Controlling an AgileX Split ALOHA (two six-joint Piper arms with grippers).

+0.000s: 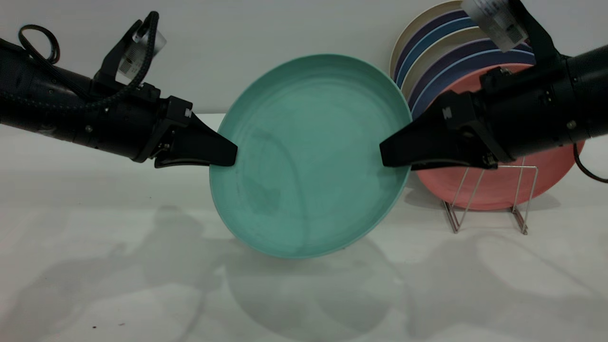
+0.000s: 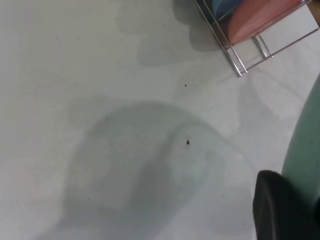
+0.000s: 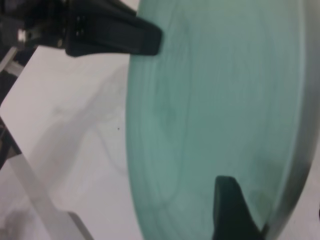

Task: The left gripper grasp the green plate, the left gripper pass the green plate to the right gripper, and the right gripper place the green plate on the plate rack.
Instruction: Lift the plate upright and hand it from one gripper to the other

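The green plate (image 1: 311,156) hung upright in the air above the desk (image 1: 95,266), midway between the arms and left of the plate rack (image 1: 489,199). The left gripper (image 1: 228,154) had its fingers pinched on the plate's left rim; the right gripper (image 1: 387,154) had its fingers still part open around the right rim. The left grip sat only on the thin edge. If the left fingers let go before the right hold was firm, the plate could pivot or drop. On the way to the rack it could knock the salmon-pink plate (image 1: 498,190) already standing there.
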